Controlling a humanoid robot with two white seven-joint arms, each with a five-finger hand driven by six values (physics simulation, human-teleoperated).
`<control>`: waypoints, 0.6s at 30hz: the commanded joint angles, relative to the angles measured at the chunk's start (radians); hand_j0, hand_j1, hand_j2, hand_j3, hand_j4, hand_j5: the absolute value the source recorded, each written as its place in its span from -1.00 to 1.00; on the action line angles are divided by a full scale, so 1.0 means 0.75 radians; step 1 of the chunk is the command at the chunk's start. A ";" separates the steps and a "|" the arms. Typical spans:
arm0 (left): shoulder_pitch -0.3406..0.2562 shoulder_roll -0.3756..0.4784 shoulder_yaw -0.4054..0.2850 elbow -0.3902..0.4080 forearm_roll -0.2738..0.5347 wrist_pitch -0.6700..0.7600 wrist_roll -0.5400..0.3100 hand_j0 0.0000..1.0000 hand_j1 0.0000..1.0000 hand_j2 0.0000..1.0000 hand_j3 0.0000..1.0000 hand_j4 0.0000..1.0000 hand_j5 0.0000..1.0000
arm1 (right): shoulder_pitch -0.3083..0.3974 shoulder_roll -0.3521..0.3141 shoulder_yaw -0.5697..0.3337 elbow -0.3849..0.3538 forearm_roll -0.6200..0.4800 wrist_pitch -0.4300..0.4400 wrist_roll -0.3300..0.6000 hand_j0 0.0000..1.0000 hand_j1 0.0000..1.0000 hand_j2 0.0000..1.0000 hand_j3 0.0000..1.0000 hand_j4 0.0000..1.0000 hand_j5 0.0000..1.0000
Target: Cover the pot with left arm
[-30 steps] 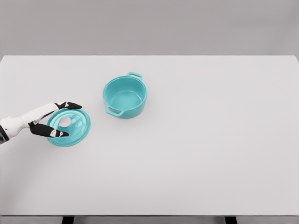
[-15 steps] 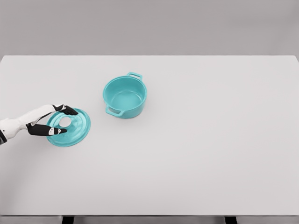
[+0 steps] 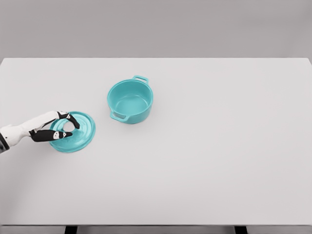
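Teal round lid point(image 3: 78, 132) pinched by left robot hand point(image 3: 54, 128).

White, smooth, tube-like forearm point(image 3: 24, 127) at roughly eight o'clock of the view, tapering toward the wrist; dark band at the very edge of the picture where the limb enters; left hand point(image 3: 54, 127) at its end, white across the back, slim jointed fingers point(image 3: 46, 135) mostly black; small white patches on the black segments near the fingertips; glossy rendered surfaces throughout; cables, screws or lettering too small to tell.
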 commanded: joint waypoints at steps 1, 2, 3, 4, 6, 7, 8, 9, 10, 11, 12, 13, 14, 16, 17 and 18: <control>0.000 0.012 0.007 -0.030 0.006 0.003 -0.006 -0.12 -0.12 -0.12 -0.12 -0.12 -0.12 | 0.000 0.000 0.000 0.000 0.001 -0.002 0.001 1.00 1.00 1.00 1.00 1.00 1.00; -0.004 0.012 0.007 -0.052 0.006 0.003 -0.012 -0.12 -0.12 -0.12 -0.12 -0.12 -0.12 | 0.000 0.000 0.000 0.000 0.001 0.000 0.001 1.00 1.00 1.00 1.00 1.00 1.00; -0.004 0.014 0.009 -0.065 0.004 0.003 -0.012 -0.12 -0.12 -0.12 -0.12 -0.12 -0.12 | 0.000 0.000 0.000 0.000 0.001 -0.002 0.001 1.00 1.00 1.00 1.00 1.00 1.00; -0.010 0.014 0.009 -0.073 0.004 0.003 -0.012 -0.12 -0.12 -0.12 -0.12 -0.12 -0.12 | 0.000 0.000 0.000 0.000 0.001 -0.002 0.001 1.00 1.00 1.00 1.00 1.00 1.00; -0.031 0.014 0.007 -0.087 0.004 0.003 -0.012 -0.12 -0.12 -0.12 -0.12 -0.12 -0.12 | 0.000 0.000 -0.002 0.000 0.001 0.000 0.001 1.00 1.00 1.00 1.00 1.00 1.00; -0.033 0.014 0.009 -0.091 0.006 0.003 -0.012 -0.12 -0.12 -0.12 -0.12 -0.12 -0.12 | 0.000 0.000 0.000 0.000 0.001 0.000 0.001 1.00 1.00 1.00 1.00 1.00 1.00; -0.053 0.014 0.007 -0.095 0.008 0.003 -0.012 -0.12 -0.12 -0.12 -0.12 -0.12 -0.12 | 0.000 0.000 0.000 0.000 0.001 -0.002 0.001 1.00 1.00 1.00 1.00 1.00 1.00; -0.059 0.016 0.007 -0.101 0.010 0.003 -0.012 -0.12 -0.12 -0.12 -0.12 -0.12 -0.12 | 0.000 0.000 0.000 0.000 0.001 -0.002 0.001 1.00 1.00 1.00 1.00 1.00 1.00; -0.061 0.017 0.009 -0.101 0.013 0.001 -0.012 -0.12 -0.12 -0.12 -0.12 -0.12 -0.12 | 0.000 0.000 -0.002 0.000 0.001 0.000 0.001 1.00 1.00 1.00 1.00 1.00 1.00; -0.076 0.019 0.009 -0.105 0.013 0.001 -0.012 -0.12 -0.12 -0.12 -0.12 -0.12 -0.12 | 0.000 0.000 0.000 0.000 0.001 -0.002 0.001 1.00 1.00 1.00 1.00 1.00 1.00; -0.086 0.019 0.007 -0.112 0.015 0.001 -0.012 -0.12 -0.12 -0.12 -0.12 -0.12 -0.12 | 0.000 0.000 0.000 0.000 0.001 0.000 0.001 1.00 1.00 1.00 1.00 1.00 1.00; -0.094 0.019 0.007 -0.112 0.017 0.001 -0.012 -0.12 -0.12 -0.12 -0.12 -0.12 -0.12 | 0.000 0.000 0.000 0.000 0.001 -0.002 0.001 1.00 1.00 1.00 1.00 1.00 1.00; -0.110 0.019 0.007 -0.112 0.015 0.001 -0.012 -0.11 -0.11 -0.11 -0.11 -0.11 -0.11 | 0.000 0.000 0.000 0.000 0.001 0.000 0.001 1.00 1.00 1.00 1.00 1.00 1.00; -0.127 0.017 0.007 -0.112 0.015 0.003 -0.012 -0.11 -0.11 -0.11 -0.11 -0.11 -0.11 | 0.000 0.000 -0.002 0.000 0.001 -0.002 0.001 1.00 1.00 1.00 1.00 1.00 1.00; -0.149 0.012 0.003 -0.112 0.015 0.003 -0.012 -0.11 -0.11 -0.11 -0.11 -0.11 -0.11 | 0.000 0.000 0.000 0.000 0.001 -0.002 0.001 1.00 1.00 1.00 1.00 1.00 1.00; -0.160 0.010 0.001 -0.110 0.013 0.003 -0.012 -0.11 -0.11 -0.11 -0.11 -0.11 -0.11 | 0.000 0.000 0.000 0.000 0.001 -0.002 0.001 1.00 1.00 1.00 1.00 1.00 1.00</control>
